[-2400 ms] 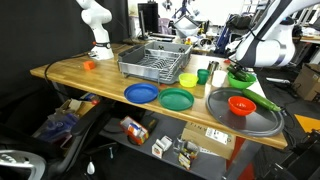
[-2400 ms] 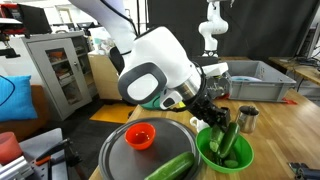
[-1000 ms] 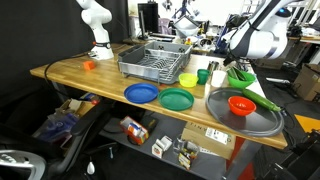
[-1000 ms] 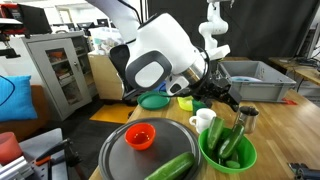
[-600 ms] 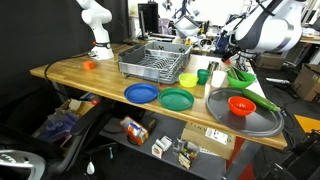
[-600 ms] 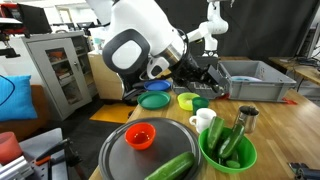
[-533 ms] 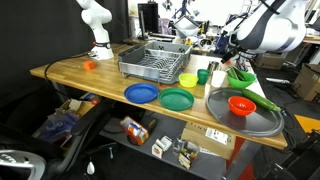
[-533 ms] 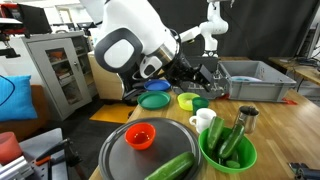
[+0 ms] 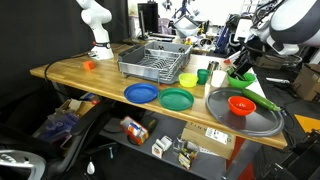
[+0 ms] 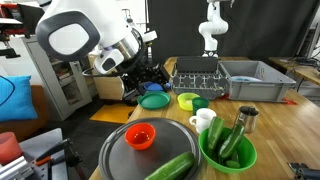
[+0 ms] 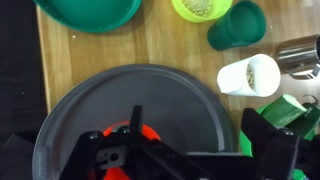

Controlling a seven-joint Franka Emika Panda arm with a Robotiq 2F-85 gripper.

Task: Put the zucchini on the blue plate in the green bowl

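The green bowl [image 10: 226,153] stands at the near right beside the grey tray, and the dark-green zucchini [image 10: 231,141] leans inside it with another green piece. The same green bowl [image 9: 241,76] shows below the arm, and its edge [image 11: 284,108] shows at the right of the wrist view. The blue plate [image 9: 141,93] lies bare near the table's front edge. My gripper [image 11: 200,135] hangs open and empty high above the tray. It also shows in both exterior views: gripper [image 9: 238,52], gripper [image 10: 155,75].
A round grey tray [image 10: 116,155] carries a red bowl [image 10: 140,135] and a long green vegetable [image 10: 170,167]. A white cup [image 10: 203,120], a metal cup [image 10: 247,118], a yellow bowl [image 10: 187,100] and a dark-green plate [image 9: 177,99] stand nearby. A dish rack [image 9: 155,60] sits behind.
The arm has lifted up and swung away from the green bowl, with the gripper now opened wide. The zucchini stays in the bowl.
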